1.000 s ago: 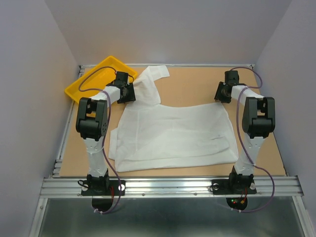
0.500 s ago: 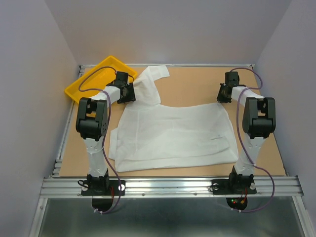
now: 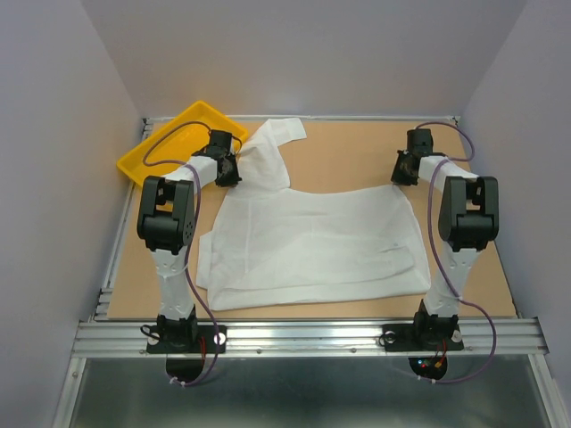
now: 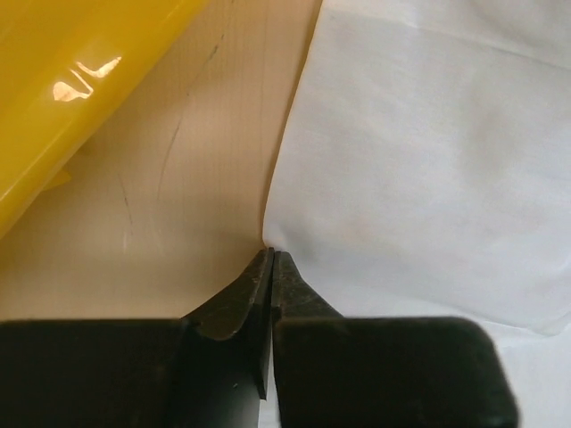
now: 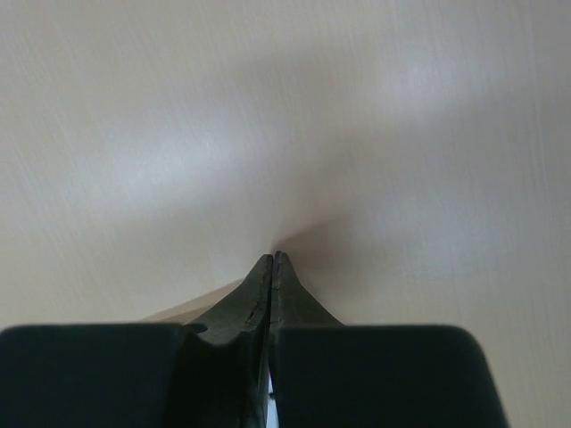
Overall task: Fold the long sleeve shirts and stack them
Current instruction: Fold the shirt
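White thin-fabric long sleeve shirt (image 3: 312, 245) lies spread flat on the tan wooden table (image 3: 357, 156), and its body fills most of the middle between the two arms. Its near hem runs close to the table's front edge, just beyond the arm bases. Some folds show along its near right part.

Farther back on the left, one sleeve runs away from the body at an angle towards the far edge. The left gripper (image 3: 232, 169) is down at the left edge of this sleeve. In the left wrist view its black fingers (image 4: 241, 303) are pressed together with no gap, and their tips meet a corner of the white cloth (image 4: 428, 160). Whether any fabric is pinched between them cannot be told.

The right gripper (image 3: 401, 169) is at about the same depth on the other side, at the far right corner of the shirt's body. Its jaws are also closed tight, with a bit of white cloth showing between the fingers (image 5: 272, 260).

A yellow plastic tray (image 3: 192, 116) sits askew in the far left corner, near the sleeve but apart from it. A strip of bare wood separates its glossy wall (image 4: 80, 80) from the cloth.
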Motion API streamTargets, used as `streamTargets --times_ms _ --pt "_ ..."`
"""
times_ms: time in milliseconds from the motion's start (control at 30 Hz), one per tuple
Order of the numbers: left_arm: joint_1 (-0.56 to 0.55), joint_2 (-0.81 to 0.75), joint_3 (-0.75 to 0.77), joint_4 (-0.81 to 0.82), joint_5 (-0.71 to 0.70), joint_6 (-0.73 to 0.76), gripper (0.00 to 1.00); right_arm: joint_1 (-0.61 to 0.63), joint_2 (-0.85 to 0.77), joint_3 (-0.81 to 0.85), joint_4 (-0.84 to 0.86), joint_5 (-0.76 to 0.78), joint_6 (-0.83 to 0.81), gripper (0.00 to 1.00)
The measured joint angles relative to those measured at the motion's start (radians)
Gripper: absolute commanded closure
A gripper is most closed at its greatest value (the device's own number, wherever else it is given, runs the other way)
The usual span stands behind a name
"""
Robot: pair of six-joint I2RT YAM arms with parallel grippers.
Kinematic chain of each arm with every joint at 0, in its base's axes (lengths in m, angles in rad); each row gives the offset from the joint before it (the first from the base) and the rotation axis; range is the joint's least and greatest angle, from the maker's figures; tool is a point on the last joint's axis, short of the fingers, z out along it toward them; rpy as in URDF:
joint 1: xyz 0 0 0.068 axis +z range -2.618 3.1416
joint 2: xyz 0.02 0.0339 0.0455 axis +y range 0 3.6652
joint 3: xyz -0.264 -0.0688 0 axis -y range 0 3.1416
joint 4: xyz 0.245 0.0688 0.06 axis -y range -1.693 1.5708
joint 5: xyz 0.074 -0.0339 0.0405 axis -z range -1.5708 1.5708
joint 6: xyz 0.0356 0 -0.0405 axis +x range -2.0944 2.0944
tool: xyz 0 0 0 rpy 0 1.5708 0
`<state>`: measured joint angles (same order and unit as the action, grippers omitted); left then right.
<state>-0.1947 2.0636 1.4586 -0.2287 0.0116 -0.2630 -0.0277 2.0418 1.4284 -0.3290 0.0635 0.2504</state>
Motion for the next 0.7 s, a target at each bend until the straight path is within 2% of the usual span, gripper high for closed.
streamTargets --times_ms 33,67,367,700 --pt "0.000 0.000 0.000 0.000 0.001 0.001 0.98 0.000 -0.003 0.000 -0.001 0.001 0.000 0.99" --pt "0.000 0.000 0.000 0.001 0.002 0.002 1.00 0.000 -0.007 0.000 -0.001 0.003 0.001 0.99" --pt "0.000 -0.009 -0.018 0.031 0.011 0.042 1.00 0.000 -0.067 0.000 -0.003 0.012 0.005 0.99" --pt "0.000 -0.126 -0.077 0.055 0.014 0.074 1.00 0.000 -0.137 -0.001 -0.003 0.019 0.011 0.99"
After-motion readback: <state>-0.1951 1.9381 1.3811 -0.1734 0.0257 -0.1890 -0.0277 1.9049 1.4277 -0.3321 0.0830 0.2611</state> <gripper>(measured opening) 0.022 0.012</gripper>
